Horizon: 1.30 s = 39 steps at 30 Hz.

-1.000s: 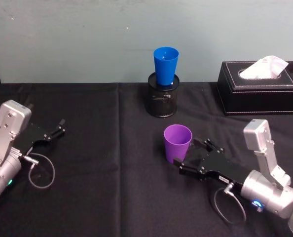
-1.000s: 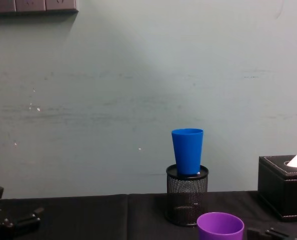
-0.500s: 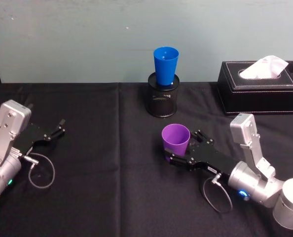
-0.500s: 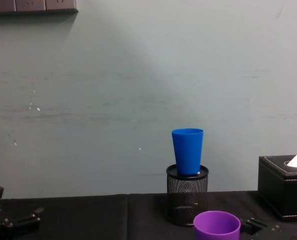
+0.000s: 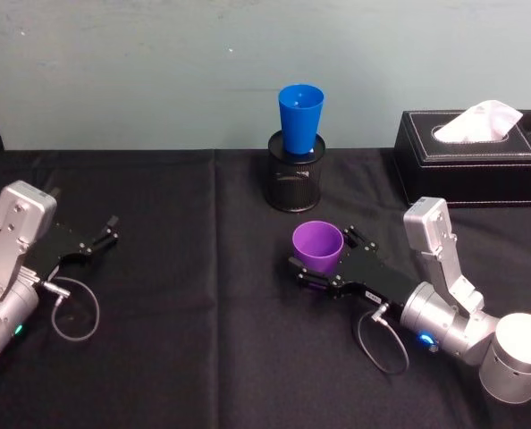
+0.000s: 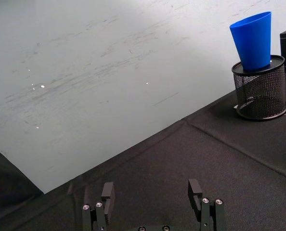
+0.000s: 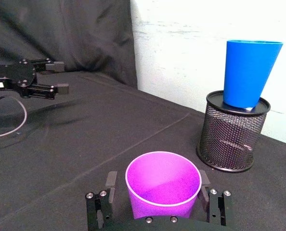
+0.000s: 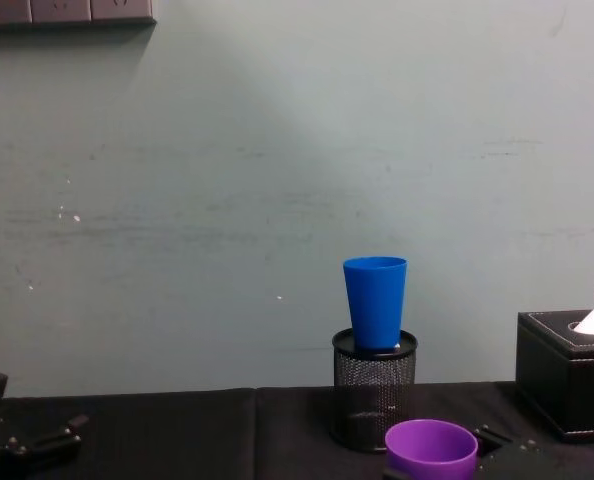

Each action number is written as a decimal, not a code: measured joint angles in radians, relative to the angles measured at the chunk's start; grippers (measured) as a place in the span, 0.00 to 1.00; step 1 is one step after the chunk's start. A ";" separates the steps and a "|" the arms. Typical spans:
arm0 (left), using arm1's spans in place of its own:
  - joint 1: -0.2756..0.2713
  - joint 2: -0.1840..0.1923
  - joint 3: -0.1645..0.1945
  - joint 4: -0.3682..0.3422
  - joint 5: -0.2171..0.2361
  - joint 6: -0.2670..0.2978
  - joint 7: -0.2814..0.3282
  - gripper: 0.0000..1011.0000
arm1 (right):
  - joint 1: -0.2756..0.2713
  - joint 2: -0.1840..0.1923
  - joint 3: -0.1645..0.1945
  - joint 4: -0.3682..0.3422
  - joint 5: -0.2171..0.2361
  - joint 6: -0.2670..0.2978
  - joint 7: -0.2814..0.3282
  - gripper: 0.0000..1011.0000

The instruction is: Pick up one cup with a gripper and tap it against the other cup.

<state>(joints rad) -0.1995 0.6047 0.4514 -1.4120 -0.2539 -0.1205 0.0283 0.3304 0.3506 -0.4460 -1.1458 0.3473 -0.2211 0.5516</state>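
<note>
At centre, right gripper [image 5: 320, 250] jaws straddle purple cup [image 7: 163, 185], apart, not clamped. Grasp, lift and tap on blue cup [image 5: 300, 116] pending. Left gripper [image 6: 151, 184] parked far left, jaws apart.

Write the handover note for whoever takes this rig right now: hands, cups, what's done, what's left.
Right hand: open, low over the black tablecloth, jaws either side of the purple cup, not closed on it.
Left hand: open, parked at the robot's left.
Purple cup: upright, mid-table.
Blue cup: upright on the flat top of the black wire-mesh pen holder, farther back.
Done: right hand placed around the purple cup.
Left: close, lift, tap it against the blue cup.
</note>
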 joint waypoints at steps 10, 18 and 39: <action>0.000 0.000 0.000 0.000 0.000 0.000 0.000 0.99 | 0.016 -0.027 0.017 0.039 -0.014 -0.016 0.005 0.99; 0.000 0.000 0.000 0.000 0.000 0.000 0.000 0.99 | 0.015 -0.025 0.015 0.037 -0.013 -0.016 0.005 0.99; 0.000 0.000 0.000 0.000 0.000 0.000 0.000 0.99 | 0.014 -0.023 0.013 0.033 -0.011 -0.014 0.004 0.73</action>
<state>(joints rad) -0.1995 0.6047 0.4514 -1.4120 -0.2539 -0.1205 0.0283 0.3439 0.3276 -0.4334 -1.1129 0.3365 -0.2355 0.5552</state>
